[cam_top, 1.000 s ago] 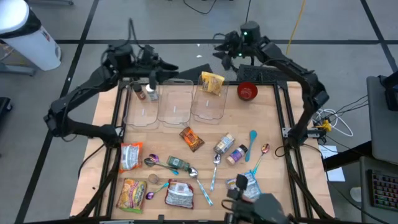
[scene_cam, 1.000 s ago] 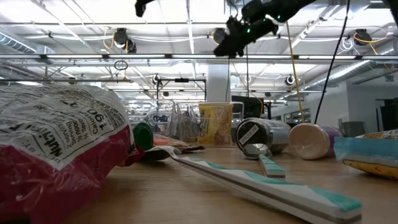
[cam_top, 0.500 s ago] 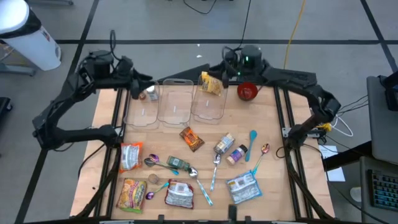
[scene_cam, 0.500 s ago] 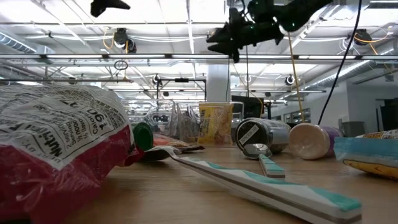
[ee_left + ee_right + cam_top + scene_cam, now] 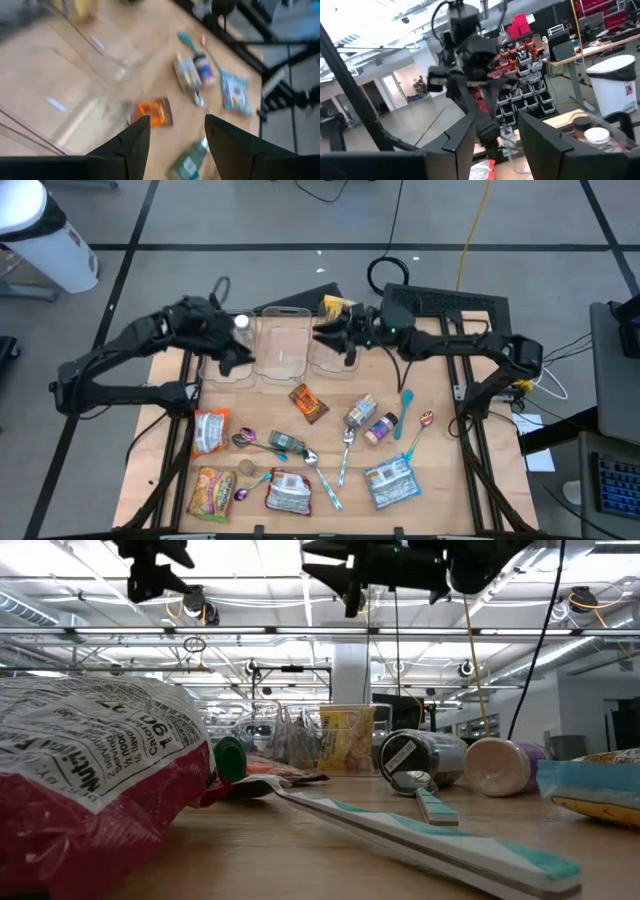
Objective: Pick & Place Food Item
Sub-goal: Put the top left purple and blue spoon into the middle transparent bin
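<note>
Orange snack packet [image 5: 308,403], flat beside clear bins [image 5: 281,346].

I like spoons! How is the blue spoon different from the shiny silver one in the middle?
The blue spoon is turquoise all over and lies nearer the table's right edge. The silver spoon is shiny metal and lies nearer the middle, beside the grey can. Both lie flat on the wooden table, bowls towards the far side.

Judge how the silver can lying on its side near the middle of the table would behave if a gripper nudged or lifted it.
The silver can lies on its side, so a nudge across its length would probably roll it, perhaps into the purple-lidded jar beside it. Its smooth, rounded wall looks slippery for two fingers. It seems rigid, unlikely to crumple like the packets.
</note>
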You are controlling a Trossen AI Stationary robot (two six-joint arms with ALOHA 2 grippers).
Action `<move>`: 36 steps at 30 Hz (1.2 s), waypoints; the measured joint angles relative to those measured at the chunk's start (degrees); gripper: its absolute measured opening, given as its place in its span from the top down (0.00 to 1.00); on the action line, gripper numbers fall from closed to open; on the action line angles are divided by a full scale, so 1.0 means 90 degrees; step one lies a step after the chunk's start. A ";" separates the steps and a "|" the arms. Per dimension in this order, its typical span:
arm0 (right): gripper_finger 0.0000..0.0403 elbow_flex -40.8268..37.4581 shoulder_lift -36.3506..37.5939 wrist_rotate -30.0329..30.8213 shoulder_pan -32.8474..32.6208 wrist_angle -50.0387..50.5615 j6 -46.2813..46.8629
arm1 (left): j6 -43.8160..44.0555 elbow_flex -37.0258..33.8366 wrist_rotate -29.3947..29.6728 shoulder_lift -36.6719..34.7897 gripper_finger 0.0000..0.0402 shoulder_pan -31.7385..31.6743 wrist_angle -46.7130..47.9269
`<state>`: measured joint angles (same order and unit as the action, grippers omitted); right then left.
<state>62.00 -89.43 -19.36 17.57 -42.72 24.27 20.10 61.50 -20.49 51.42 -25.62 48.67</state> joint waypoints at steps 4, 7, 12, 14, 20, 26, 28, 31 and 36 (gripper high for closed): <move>0.65 -0.0002 -0.0034 0.0628 -0.0624 0.0409 -0.0346 | 0.0170 -0.0545 0.0033 -0.0004 0.51 0.0598 -0.0113; 0.65 0.0011 -0.0014 0.1131 -0.1044 0.0353 -0.0371 | 0.0345 -0.0945 0.0164 0.0000 0.51 0.1062 -0.0302; 0.65 0.0121 -0.0022 0.1923 -0.1672 0.0573 -0.0525 | 0.0543 -0.1408 0.0585 0.0000 0.51 0.1825 -0.0425; 0.65 0.0230 -0.0022 0.2173 -0.1865 0.0716 -0.0636 | 0.0671 -0.1539 0.0709 -0.0002 0.51 0.2126 -0.0415; 0.65 0.0659 -0.0022 0.2514 -0.2177 0.1463 -0.0970 | 0.1213 -0.1849 0.0980 -0.0002 0.51 0.3142 -0.0529; 0.65 0.0747 -0.0019 0.2531 -0.2122 0.1593 -0.1066 | 0.2057 -0.2147 0.1560 -0.0002 0.51 0.4273 -0.0588; 0.65 0.0753 -0.0019 0.2531 -0.2089 0.1584 -0.1053 | 0.2456 -0.2304 0.1772 -0.0002 0.51 0.4588 -0.0592; 0.65 0.0755 -0.0019 0.2526 -0.2077 0.1596 -0.1044 | 0.3373 -0.2604 0.2171 -0.0002 0.51 0.4936 -0.0594; 0.65 0.0755 -0.0019 0.2509 -0.2080 0.1732 -0.1044 | 0.4806 -0.3276 0.2571 -0.0002 0.51 0.5101 -0.0630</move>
<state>68.79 -89.60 3.22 -1.15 -27.13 14.87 63.34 32.02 2.66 51.40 20.29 43.00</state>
